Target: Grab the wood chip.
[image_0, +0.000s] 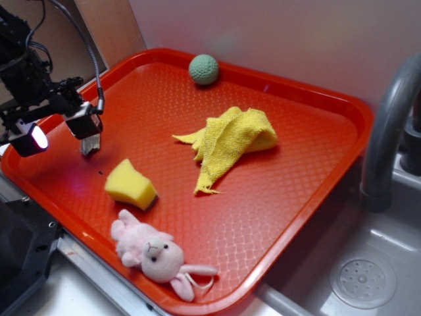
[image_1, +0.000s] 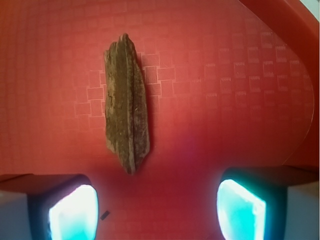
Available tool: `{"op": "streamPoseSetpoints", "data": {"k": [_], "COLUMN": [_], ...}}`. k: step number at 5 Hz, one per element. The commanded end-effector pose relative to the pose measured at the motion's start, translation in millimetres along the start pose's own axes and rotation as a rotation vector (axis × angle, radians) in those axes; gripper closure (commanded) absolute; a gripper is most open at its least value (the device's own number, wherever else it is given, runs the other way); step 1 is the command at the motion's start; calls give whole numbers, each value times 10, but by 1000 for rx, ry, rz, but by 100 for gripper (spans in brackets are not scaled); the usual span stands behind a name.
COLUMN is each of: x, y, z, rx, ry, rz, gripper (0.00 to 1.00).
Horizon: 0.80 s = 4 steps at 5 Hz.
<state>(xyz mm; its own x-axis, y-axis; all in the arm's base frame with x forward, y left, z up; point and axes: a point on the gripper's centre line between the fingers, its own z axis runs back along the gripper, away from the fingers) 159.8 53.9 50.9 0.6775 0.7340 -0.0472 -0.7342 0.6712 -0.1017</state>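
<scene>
1. Red textured tray (image_0: pixel 276 197) beside a grey sink (image_0: pixel 368 276), white wall behind.
2. Left of the yellow sponge (image_0: pixel 130 185): wood chip (image_1: pixel 126 102), grey-brown, elongated, rough-edged, flat on the tray.
3. Above the chip, left of the sponge: gripper (image_1: pixel 157 212), fingers (image_1: pixel 74 214) spread wide, pinching nothing, clear of the chip.

Ext. view: wood chip (image_0: pixel 89 145) mostly hidden behind the gripper (image_0: pixel 90 146) — only a small grey sliver shows, too small to tell shape. Arm cut off at left edge. Wrist view: fingers (image_1: pixel 74 214) cropped at bottom and washed out by glare; tray (image_1: pixel 280 20) rim cut off at top right.
</scene>
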Motion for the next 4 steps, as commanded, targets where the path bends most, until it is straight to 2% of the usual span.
{"op": "streamPoseSetpoints", "data": {"k": [1,3,4], "x": [27,137,152], "y": [-69,-203,-179], "z": [78,-92,-258], "rx": [-17,-6,12], "ry": [-45,-35,-20], "rz": [-30,-57,-63], "gripper": [0,0,0]}}
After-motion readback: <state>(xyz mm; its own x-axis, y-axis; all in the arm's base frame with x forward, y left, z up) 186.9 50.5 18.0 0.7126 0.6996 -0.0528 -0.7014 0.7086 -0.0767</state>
